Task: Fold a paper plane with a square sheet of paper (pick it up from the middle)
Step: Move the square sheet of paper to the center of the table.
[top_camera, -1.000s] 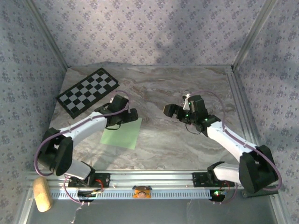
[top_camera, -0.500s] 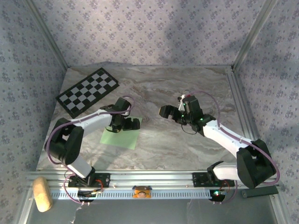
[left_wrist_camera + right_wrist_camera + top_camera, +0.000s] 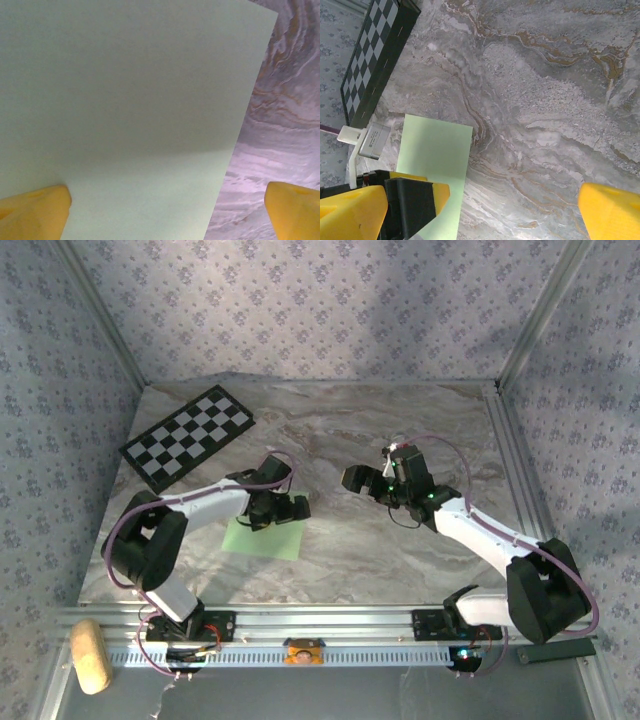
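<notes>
Bench (image 3: 400, 550), grey marble pattern. The square sheet of paper (image 3: 262, 538) lies flat and unfolded on it, left of centre, well apart from the checkerboard (image 3: 188, 436) at the far left. The left end effector (image 3: 288, 508) hangs over the sheet's far right part, released, jaws wide. The right end effector (image 3: 357, 478) sits over bare marble nearby, also released, holding nothing. Judgement: the step in hand is the pick-up. To do it well, the left should move inward to the sheet's middle, then press lightly and pinch so the thin paper buckles up rather than slides. The top view gives the layout of both arms. The left wrist view adds detail: one fingertip (image 3: 35, 210) over paper, the other past the edge. Contact: cannot tell.
</notes>
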Tool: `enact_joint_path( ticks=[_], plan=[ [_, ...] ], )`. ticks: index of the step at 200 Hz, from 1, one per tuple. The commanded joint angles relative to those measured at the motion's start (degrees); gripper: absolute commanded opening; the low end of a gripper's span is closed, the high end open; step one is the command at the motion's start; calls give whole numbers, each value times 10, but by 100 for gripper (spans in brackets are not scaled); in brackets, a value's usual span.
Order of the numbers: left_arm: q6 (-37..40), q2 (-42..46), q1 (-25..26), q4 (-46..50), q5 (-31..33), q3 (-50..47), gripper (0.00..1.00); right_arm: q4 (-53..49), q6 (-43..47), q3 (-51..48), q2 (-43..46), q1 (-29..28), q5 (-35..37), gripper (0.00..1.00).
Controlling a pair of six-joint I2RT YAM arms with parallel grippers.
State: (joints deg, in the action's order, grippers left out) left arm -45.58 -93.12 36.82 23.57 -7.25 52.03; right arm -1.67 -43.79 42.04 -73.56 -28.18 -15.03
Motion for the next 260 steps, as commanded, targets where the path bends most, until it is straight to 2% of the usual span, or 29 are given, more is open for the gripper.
enact_joint_path(
  ticks=[1,33,58,81,103,127,164,204,243,260],
  plan=[
    [-97,-24,18,-37,-3,-9,100,-13,-12,-7,1,-3,25,100],
    [-143,-44,39,-69,21,22,99,-13,-27,-17,13,-1,71,100],
    [-128,-82,46,-57,18,75,99,9,-38,-40,35,4,117,99],
    [-103,-112,49,-44,11,116,99,-22,-45,-35,50,13,158,100],
    [-97,-131,52,-38,1,138,99,-47,-42,-28,52,28,153,100],
    [-123,-140,55,-36,-4,143,98,-57,-50,-29,54,36,145,100],
    [-131,-123,68,-47,1,144,97,-60,-69,-36,60,42,152,100],
    [-71,-58,71,-28,62,146,100,-70,-75,-32,80,43,168,100],
    [-6,10,71,25,184,147,100,-22,-67,-57,115,43,179,100],
    [6,40,60,15,202,121,100,-20,-49,-52,118,43,164,100]
  ],
)
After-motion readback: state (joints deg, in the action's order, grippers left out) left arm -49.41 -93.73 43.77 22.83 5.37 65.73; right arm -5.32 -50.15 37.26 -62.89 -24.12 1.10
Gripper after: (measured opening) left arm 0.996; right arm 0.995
